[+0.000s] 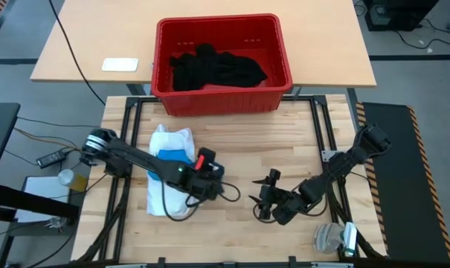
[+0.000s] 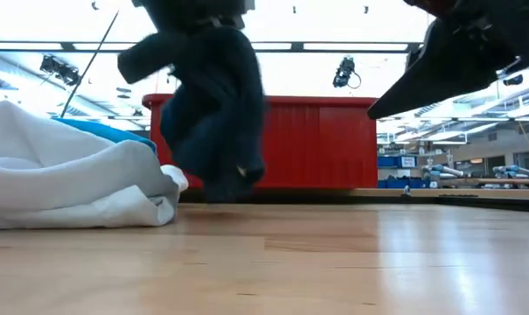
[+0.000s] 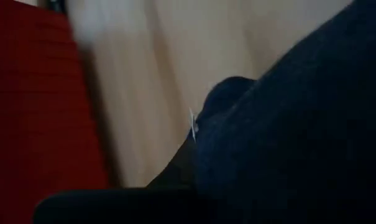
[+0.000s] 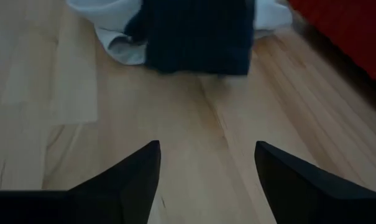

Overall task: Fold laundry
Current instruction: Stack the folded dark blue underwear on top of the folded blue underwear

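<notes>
Our left tool (image 1: 210, 179), arm stretched low across the wooden desk (image 1: 284, 141), is clenched on a small dark cloth garment (image 2: 216, 114) hanging beside the white shirt (image 1: 169, 175). Our right tool (image 4: 206, 180) hovers released nearby. Only the high view shows black garments (image 1: 217, 67) in the red plastic crate (image 1: 165, 97).

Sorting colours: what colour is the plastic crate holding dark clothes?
Red plastic crate; clearest in the high view.

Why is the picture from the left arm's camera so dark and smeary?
In the left wrist view, a dark garment hangs right against the lens, filling much of the picture, and the red crate and table behind smear with blur. In the low view, bright ceiling lights turn that hanging garment into a near silhouette.
</notes>
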